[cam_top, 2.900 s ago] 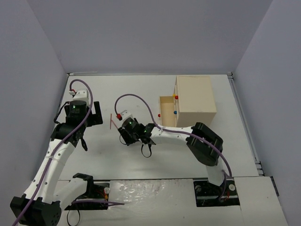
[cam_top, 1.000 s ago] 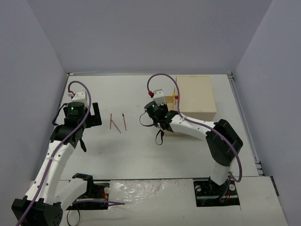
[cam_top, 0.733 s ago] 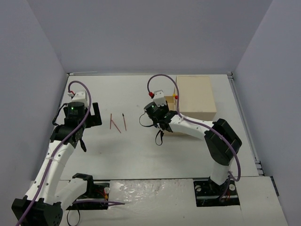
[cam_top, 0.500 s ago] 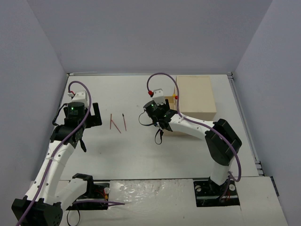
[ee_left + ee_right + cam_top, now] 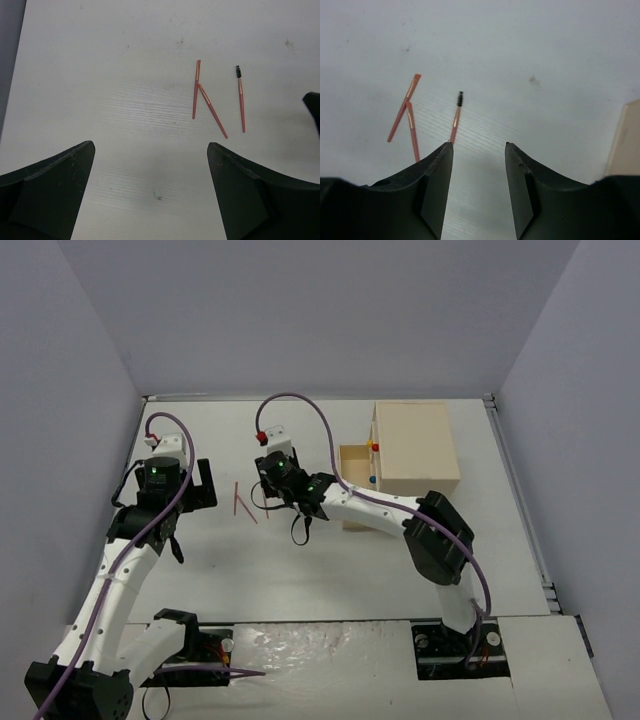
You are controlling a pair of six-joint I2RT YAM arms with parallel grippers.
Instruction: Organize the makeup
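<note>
Two thin pink pencils (image 5: 239, 502) lie crossed on the white table, left of centre. They also show in the left wrist view (image 5: 196, 90) and the right wrist view (image 5: 402, 110). A third pink stick with a black brush tip (image 5: 456, 117) lies just to their right (image 5: 241, 105). My right gripper (image 5: 272, 502) is open and empty, and its fingers are well above the table, near the brush stick. My left gripper (image 5: 203, 483) is open and empty, left of the pencils (image 5: 150, 146). No cases, compacts, palette or tube are in view.
The beige wooden drawer box (image 5: 415, 450) stands at the back right with one drawer (image 5: 355, 485) pulled out towards the left. Its edge shows at the right of the right wrist view (image 5: 626, 140). Grey walls enclose the table.
My right gripper has swung left from the open drawer of the box to the pencils. The pencils and the left arm have not moved.
</note>
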